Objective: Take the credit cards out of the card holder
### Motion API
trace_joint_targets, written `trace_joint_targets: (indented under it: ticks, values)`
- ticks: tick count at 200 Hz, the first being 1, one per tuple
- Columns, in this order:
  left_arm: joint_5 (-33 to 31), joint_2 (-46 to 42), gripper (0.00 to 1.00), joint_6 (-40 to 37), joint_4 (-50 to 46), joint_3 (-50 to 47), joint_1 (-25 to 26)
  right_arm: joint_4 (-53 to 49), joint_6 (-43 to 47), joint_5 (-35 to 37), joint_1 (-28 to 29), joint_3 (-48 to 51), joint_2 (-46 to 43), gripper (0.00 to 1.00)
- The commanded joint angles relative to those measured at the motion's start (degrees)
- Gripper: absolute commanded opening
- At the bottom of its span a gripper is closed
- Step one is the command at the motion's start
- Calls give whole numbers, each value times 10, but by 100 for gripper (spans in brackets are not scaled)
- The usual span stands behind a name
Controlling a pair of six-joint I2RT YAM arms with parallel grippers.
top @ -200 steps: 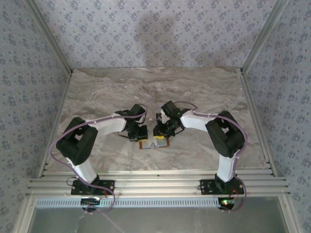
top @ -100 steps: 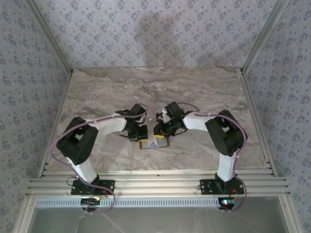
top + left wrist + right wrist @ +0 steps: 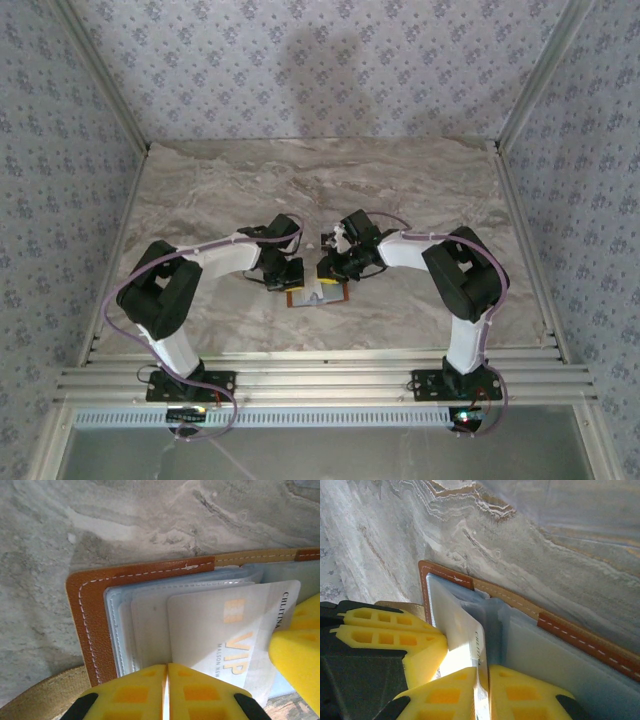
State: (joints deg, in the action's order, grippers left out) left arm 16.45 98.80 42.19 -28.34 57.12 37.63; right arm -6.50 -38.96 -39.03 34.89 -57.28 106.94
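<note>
The card holder [image 3: 318, 297] lies open on the marble table, tan-brown leather [image 3: 90, 610] with clear sleeves inside. A whitish credit card [image 3: 220, 630] marked VIP sticks partly out of a left sleeve. My left gripper [image 3: 166, 680] is shut, its yellow tips resting on the sleeves and the card's near edge. My right gripper [image 3: 489, 690] comes in from the right and is closing on the lifted edge of that credit card [image 3: 462, 630]. In the top view the left gripper [image 3: 297, 283] and the right gripper [image 3: 322, 278] meet over the holder.
Marble tabletop [image 3: 420, 180] stretches open behind and to both sides of the holder. Patterned walls [image 3: 320, 70] and metal rails [image 3: 320, 380] bound the table. The left gripper's yellow fingers [image 3: 385, 630] sit right next to the right gripper's.
The right gripper's jaws have narrowed onto the card's edge, and its wrist has shifted slightly. The left arm and the holder have stayed put.
</note>
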Motion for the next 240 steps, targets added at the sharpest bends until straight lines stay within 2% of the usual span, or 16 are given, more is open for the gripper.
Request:
trace_joint_targets:
  ticks: [1, 53, 62, 152, 205, 240]
  values:
    - [-30, 17, 12, -13, -38, 0, 3, -61, 7, 1, 0, -4, 2, 11]
    - [-45, 8, 12, -19, -51, 6, 3, -114, 24, 49, -20, 0, -44, 2]
    - [-47, 6, 12, -19, -51, 5, 3, -123, 48, 53, -24, -1, -52, 0]
    - [-52, -29, 16, -33, -55, 35, 4, -192, 127, 83, -51, -35, -137, 0]
    - [-75, -71, 17, -30, -61, 38, 3, -234, 316, 132, -55, -85, -174, 0]
    - [-83, -92, 17, -22, -55, 15, -1, -275, 566, 164, -55, -144, -175, 0]
